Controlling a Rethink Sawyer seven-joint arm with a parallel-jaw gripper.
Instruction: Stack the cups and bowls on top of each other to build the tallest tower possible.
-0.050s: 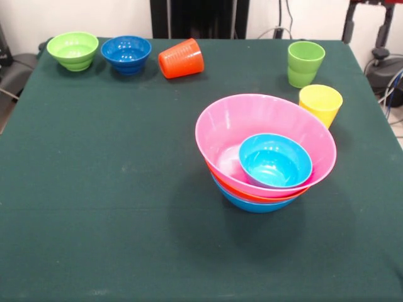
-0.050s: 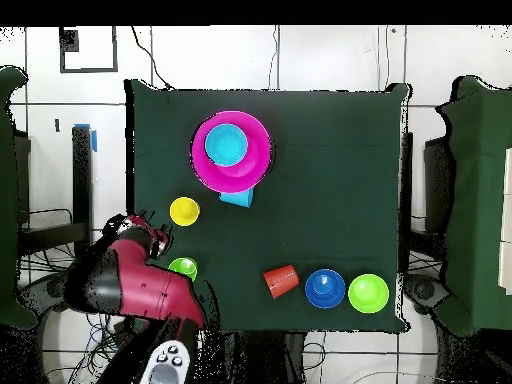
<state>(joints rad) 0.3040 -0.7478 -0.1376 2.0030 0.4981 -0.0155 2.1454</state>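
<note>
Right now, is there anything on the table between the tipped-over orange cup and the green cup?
No. In the front view, only bare green table lies between the orange cup, which lies on its side, and the upright green cup.

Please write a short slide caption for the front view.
Cyan bowl in nested pink bowl stack; orange cup tipped over on the table.

The arm (image 2: 130,285) has a bulky, rounded crimson shell with black joints (seen mostly in the overhead view). At its end sits a dark head (image 2: 140,225) of black parts. A light grey panel (image 2: 165,365) carries small round dark buttons.
</note>
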